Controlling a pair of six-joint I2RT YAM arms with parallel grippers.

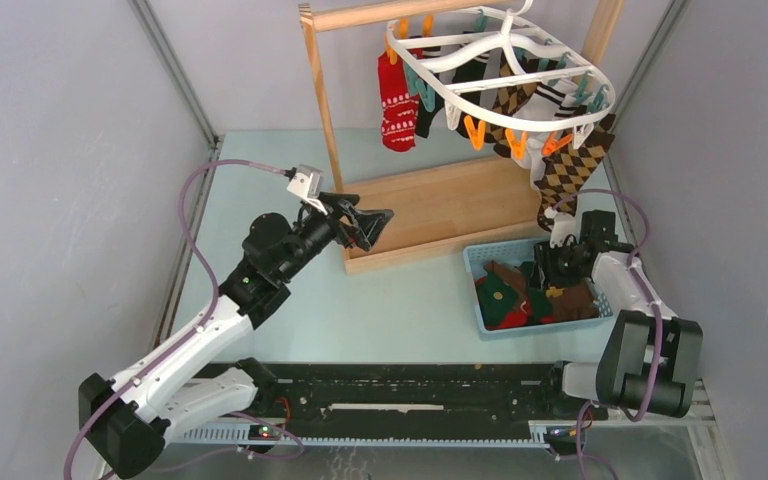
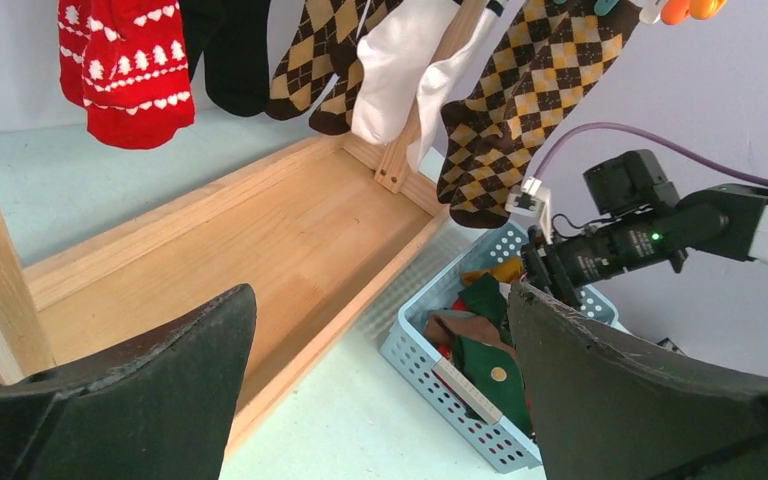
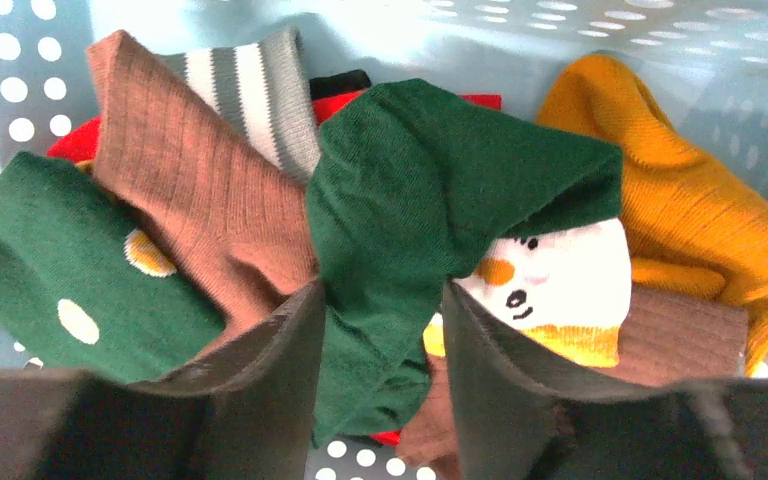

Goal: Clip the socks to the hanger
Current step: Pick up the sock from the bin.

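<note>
The left gripper (image 1: 378, 222) hangs over the table at 9 o'clock from the wooden rack (image 1: 440, 205), pointing toward 3 o'clock. Its jaws are spread wide with nothing between them. The hanger (image 1: 440, 62) hangs from the rack's top bar at 12 o'clock. A red sock (image 1: 398, 105) is clipped at its 9 o'clock side and an argyle sock (image 1: 570, 170) at its 4 o'clock side. At 4 o'clock from the rack sits a blue basket (image 1: 475, 265) of loose socks. The right gripper (image 3: 382, 300) reaches down into it, jaws half open and closing around a fold of a green sock (image 3: 410, 190).
</note>
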